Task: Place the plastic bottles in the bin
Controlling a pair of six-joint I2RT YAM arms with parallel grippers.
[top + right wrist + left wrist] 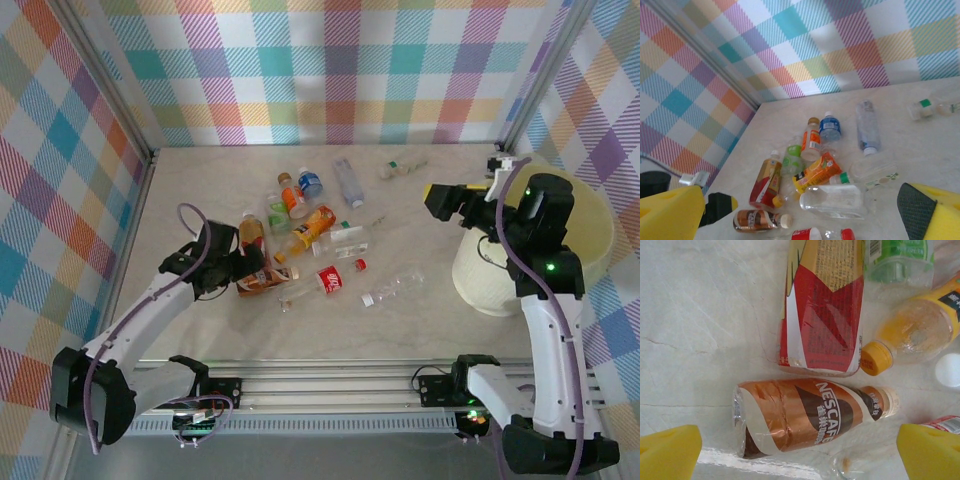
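Below wide-spread left pincer (800, 452): coffee bottle (810, 415) lying flat, long axis left-right, cap rightward; right pincer (800, 215) released too.

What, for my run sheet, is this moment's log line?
left tool open above coffee bottle | right tool open, empty, near bin | bottles lying on table

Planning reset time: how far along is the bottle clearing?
Done: nothing evident; the visible part of the bin holds no bottle. In hand: left jaws open over the Nescafe bottle, not gripping; right jaws open near the bin. Left: about a dozen plastic bottles on the table.
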